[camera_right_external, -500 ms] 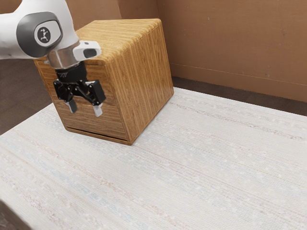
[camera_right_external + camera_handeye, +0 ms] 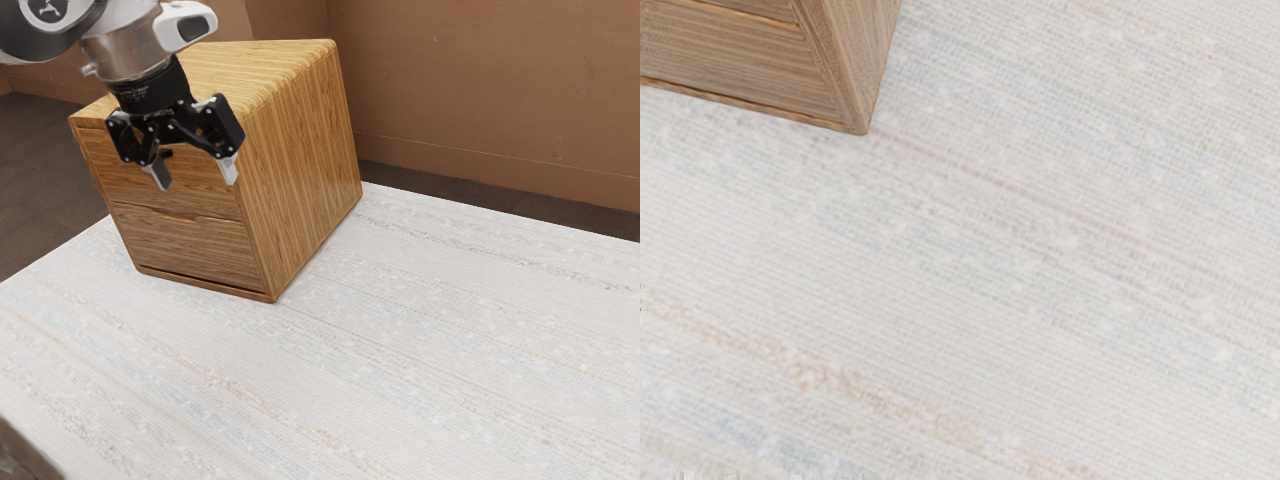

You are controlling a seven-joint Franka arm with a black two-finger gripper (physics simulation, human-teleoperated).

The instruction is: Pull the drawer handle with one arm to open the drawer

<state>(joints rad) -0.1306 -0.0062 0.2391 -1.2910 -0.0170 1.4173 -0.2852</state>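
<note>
From the side you see the whole wooden cabinet (image 2: 290, 140) standing on the pale woven tabletop (image 2: 450, 330), with a brown wall (image 2: 500, 80) behind. Your wrist camera looks down on the cabinet's bottom corner and the table. The gripper (image 2: 195, 177) hangs spread wide, holding nothing, before the upper drawer (image 2: 120, 188), whose front sits flush. You can't tell whether it touches.

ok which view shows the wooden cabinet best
The exterior view: the whole cabinet shows there, top, side and front, with the open hand before its upper front. The wrist view catches its bottom corner.
</note>
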